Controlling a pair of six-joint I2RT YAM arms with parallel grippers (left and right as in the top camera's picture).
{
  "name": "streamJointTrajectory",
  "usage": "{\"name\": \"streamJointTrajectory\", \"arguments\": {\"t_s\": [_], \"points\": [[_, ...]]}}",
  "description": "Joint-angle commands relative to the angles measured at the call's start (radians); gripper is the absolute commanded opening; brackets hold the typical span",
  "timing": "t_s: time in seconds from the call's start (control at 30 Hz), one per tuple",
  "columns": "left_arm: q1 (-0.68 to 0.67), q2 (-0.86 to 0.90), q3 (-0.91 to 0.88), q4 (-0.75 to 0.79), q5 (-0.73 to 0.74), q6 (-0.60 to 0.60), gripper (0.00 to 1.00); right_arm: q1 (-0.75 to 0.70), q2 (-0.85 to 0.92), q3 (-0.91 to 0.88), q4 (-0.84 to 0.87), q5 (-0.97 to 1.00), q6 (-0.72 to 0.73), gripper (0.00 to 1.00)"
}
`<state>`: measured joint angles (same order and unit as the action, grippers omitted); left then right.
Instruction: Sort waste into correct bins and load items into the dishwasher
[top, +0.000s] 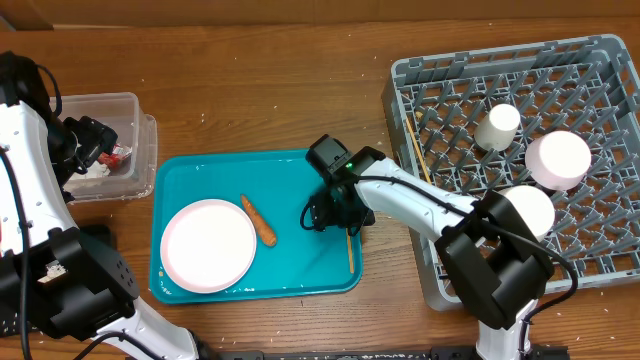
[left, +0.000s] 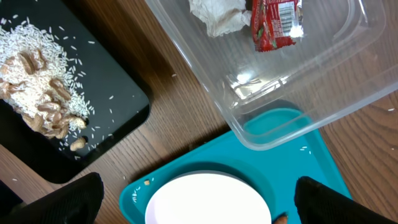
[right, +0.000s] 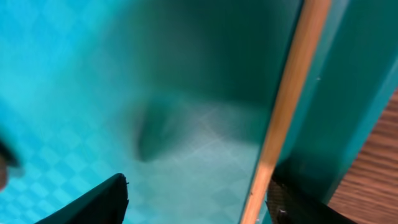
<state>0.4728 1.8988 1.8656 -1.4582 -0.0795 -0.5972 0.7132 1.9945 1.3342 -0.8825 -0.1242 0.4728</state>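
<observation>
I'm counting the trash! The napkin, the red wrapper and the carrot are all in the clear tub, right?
Not quite. The napkin and the red wrapper are in the clear tub, but the carrot is not: the overhead view shows it lying on the teal tray, beside the white plate.

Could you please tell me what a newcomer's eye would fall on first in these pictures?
The teal tray mid-table stands out, carrying a white plate and an orange carrot. At its right edge the right pincer hangs open astride a wooden chopstick. Further right in the overhead view, a grey dish rack holds white dishes.
</observation>
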Motion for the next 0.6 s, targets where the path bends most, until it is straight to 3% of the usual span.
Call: {"name": "streamJointTrajectory", "arguments": {"t_s": [0.0, 0.23, 0.3, 0.4, 0.57], "points": [[-0.002, 0.003, 0.019, 0.000, 0.002, -0.009, 1.00, 0.021, 0.051, -0.005, -0.002, 0.156, 0.020, 0.66], [-0.002, 0.003, 0.019, 0.000, 0.002, -0.009, 1.00, 0.055, 0.100, -0.003, 0.006, 0.156, 0.090, 0.40], [-0.002, 0.003, 0.019, 0.000, 0.002, -0.009, 1.00, 0.055, 0.100, 0.006, -0.014, 0.156, 0.130, 0.25], [-0.002, 0.003, 0.019, 0.000, 0.002, -0.010, 1.00, 0.055, 0.100, 0.031, -0.040, 0.153, 0.133, 0.12], [-0.002, 0.003, 0.019, 0.000, 0.002, -0.009, 1.00, 0.055, 0.100, 0.142, -0.132, 0.152, 0.134, 0.04]]}}
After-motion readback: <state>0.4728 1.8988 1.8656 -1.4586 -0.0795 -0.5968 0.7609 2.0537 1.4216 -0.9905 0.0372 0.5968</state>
